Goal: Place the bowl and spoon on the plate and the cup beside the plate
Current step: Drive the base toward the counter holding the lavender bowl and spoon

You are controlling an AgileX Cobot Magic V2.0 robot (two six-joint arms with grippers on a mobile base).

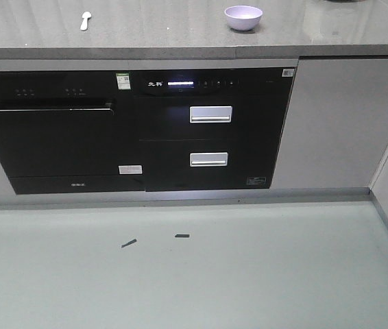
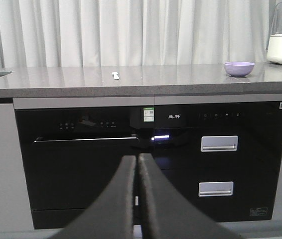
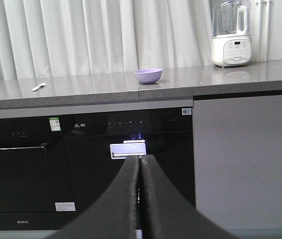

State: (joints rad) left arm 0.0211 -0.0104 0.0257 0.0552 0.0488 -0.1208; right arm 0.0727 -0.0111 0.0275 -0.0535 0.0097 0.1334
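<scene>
**Fig. Front, left-wrist & right-wrist views, one moment**

- **Bowl** [image 1: 243, 17]: lavender, upright, empty as far as the front view shows. It stands on the grey countertop [image 1: 166, 31], toward the right part, above the black appliance front [image 1: 64, 137] w/ two silver drawer handles [image 1: 210, 114].
- **Spoon** [image 1: 85, 20]: pale, lying flat on the same countertop. It is well apart from the bowl, to its left in all three views.
- **Left gripper** [image 2: 137, 158]: fingers pressed together w/ nothing between them. It is held low in front of the appliance, below countertop level.
- **Right gripper** [image 3: 140, 159]: likewise clenched & empty. It is aimed at the appliance front, just under the upper drawer handle.
- Neither gripper is near the bowl or spoon.
- **Bkgd:** white curtain [image 2: 131, 30] behind the counter. A white blender-type machine [image 3: 230, 37] sits on the countertop right of the bowl.
- **Floor** [image 1: 180, 288]: two small dark scraps [image 1: 129, 242] lie in front of the appliance
</scene>
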